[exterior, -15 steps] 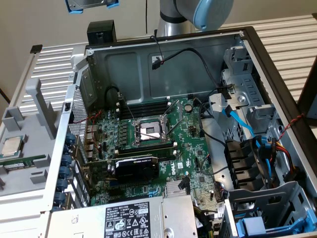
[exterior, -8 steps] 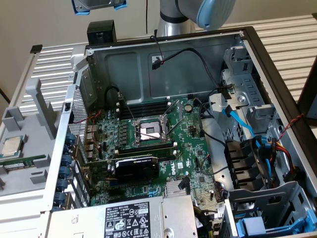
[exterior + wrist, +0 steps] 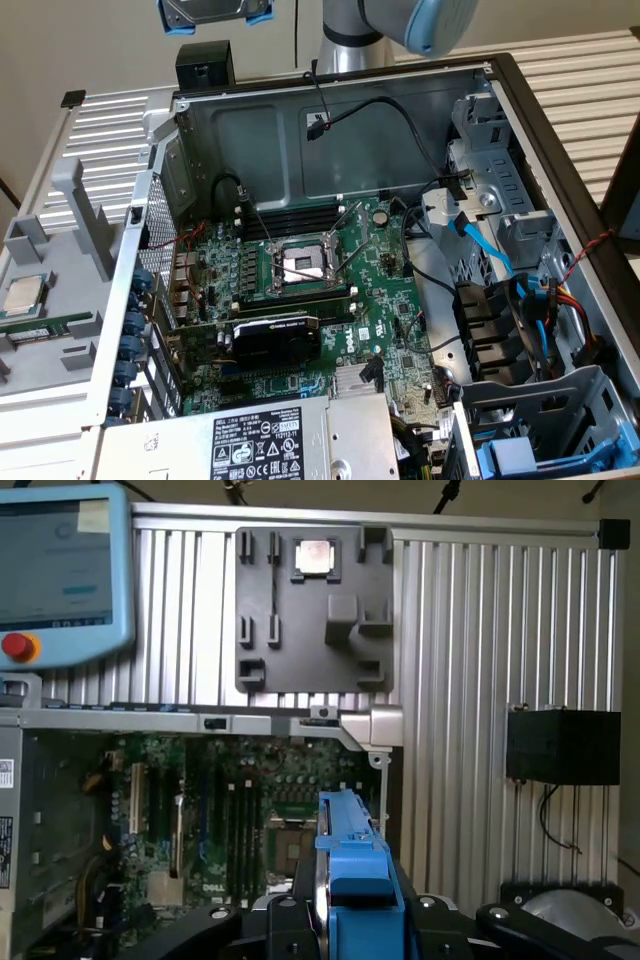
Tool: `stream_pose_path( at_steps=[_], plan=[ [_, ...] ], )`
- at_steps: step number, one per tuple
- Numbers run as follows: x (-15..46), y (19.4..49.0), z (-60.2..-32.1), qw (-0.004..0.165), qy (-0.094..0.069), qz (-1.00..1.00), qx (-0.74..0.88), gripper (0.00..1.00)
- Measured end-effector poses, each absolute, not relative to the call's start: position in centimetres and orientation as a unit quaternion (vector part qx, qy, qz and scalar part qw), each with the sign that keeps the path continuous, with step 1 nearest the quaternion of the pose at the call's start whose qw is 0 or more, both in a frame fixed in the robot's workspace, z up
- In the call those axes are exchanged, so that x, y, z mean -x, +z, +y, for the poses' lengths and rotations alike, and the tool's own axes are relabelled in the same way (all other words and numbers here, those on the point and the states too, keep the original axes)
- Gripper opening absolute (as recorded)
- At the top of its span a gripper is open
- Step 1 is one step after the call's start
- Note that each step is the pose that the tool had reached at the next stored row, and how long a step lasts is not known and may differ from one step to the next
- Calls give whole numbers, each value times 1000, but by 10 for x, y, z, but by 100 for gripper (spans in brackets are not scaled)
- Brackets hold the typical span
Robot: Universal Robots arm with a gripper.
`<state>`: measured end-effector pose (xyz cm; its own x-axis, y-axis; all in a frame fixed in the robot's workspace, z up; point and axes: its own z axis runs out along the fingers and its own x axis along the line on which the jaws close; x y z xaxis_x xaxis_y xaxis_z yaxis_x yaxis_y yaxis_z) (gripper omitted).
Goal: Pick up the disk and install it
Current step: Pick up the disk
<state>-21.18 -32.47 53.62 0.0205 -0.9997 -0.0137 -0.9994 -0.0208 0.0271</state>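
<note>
Blue plastic frames the disk [image 3: 355, 865], which is gripped edge-on between the black fingers [image 3: 285, 927]; these are closed on its carrier. In the exterior view the disk is seen held in the air, well apart from the open case [image 3: 330, 110] and beyond its far wall, near a black box [image 3: 205, 65].

Within the case the motherboard [image 3: 380, 300] is exposed, and "DELL" can be read on it in white. An empty processor socket [image 3: 300, 262] lies at its centre, with a black graphics card [image 3: 275, 335] just beside. A power supply [image 3: 350, 440] is marked by a white label [image 3: 265, 440] with black symbols; its small print cannot be read.

On the ribbed aluminium worktop [image 3: 480, 630] a grey tray [image 3: 300, 630] is placed beside the case. A square silver chip [image 3: 315, 555] is seated in it, and a green memory stick [image 3: 45, 325] is laid near the chip. A pendant [image 3: 65, 570] with a red button [image 3: 20, 645] is shown; its screen text is illegible.
</note>
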Motion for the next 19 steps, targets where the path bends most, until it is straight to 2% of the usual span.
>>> stream_pose_path(
  at_steps=[19],
  plan=[
    [183, 540, -373, 7, -17, -700, -714, 37]
  ],
)
